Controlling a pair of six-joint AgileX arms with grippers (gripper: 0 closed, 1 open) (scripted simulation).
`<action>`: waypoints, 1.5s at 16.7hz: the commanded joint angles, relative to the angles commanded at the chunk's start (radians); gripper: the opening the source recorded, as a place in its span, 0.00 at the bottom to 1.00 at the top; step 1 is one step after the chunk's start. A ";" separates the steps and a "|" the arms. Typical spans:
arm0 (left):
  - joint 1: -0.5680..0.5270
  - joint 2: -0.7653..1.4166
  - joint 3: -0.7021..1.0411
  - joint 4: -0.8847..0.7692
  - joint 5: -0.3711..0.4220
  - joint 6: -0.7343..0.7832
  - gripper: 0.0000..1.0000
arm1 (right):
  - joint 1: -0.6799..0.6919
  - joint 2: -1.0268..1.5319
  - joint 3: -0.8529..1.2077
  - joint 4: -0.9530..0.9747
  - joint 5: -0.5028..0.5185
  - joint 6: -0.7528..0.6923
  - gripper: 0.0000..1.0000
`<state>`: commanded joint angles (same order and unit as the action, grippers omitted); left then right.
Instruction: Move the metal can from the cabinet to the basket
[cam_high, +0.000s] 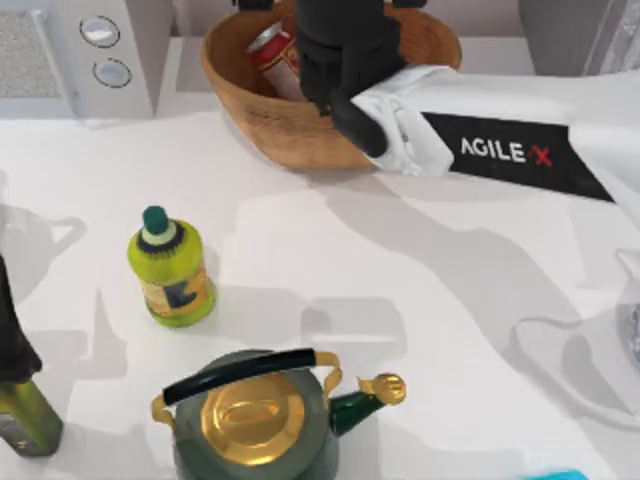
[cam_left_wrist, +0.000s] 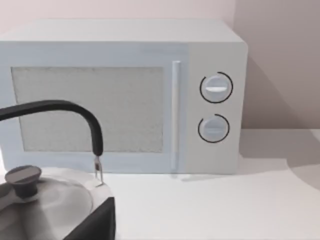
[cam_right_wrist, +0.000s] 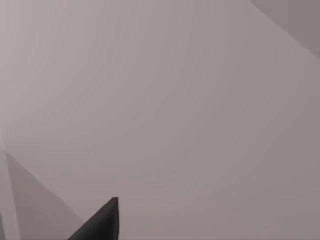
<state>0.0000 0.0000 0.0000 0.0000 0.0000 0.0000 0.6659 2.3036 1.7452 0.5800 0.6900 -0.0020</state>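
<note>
The metal can (cam_high: 270, 48), red with a silver top, lies tilted inside the wicker basket (cam_high: 300, 135) at the back of the table. My right arm reaches in from the right, and its gripper (cam_high: 335, 60) hangs over the basket's middle, right beside the can. From above I cannot make out whether it touches the can. The right wrist view looks at a bare wall, with no can in it. A grey corner of the cabinet (cam_high: 565, 30) shows at the back right.
A white appliance with two knobs (cam_high: 105, 50) (cam_left_wrist: 215, 107) stands at the back left. A yellow-green bottle (cam_high: 172, 268) stands left of centre, a green and gold kettle (cam_high: 255, 420) at the front, and a dark-necked olive bottle (cam_high: 20, 410) at the left edge.
</note>
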 joint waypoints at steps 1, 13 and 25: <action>0.000 0.000 0.000 0.000 0.000 0.000 1.00 | 0.000 0.000 0.000 0.000 0.000 0.000 1.00; 0.000 0.000 0.000 0.000 0.000 0.000 1.00 | 0.000 0.000 0.000 0.000 0.000 0.000 1.00; 0.000 0.000 0.000 0.000 0.000 0.000 1.00 | -0.031 -0.131 -0.101 -0.034 -0.041 -0.001 1.00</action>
<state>0.0000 0.0000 0.0000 0.0000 0.0000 0.0000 0.6346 2.1727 1.6447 0.5461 0.6493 -0.0029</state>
